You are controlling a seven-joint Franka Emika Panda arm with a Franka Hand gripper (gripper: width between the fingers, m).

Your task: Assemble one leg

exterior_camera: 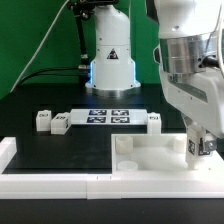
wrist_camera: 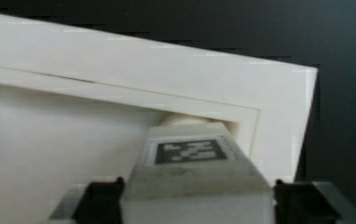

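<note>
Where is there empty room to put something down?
The bare black table in front of the loose legs and marker board, beside the white panel. It's crowded where the hand is opening around a leg.

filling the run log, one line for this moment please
gripper: opening around leg | leg: at corner of panel | loose legs: three on table

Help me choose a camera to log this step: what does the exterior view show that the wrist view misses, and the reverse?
Only the exterior view shows the three loose small white tagged legs and the thin flat white marker board.

Only the wrist view shows up close the pincer opening around the small white tagged leg, whose tip meets a corner of the large flat white square panel.

Both show that panel and the pincer at it.
</note>
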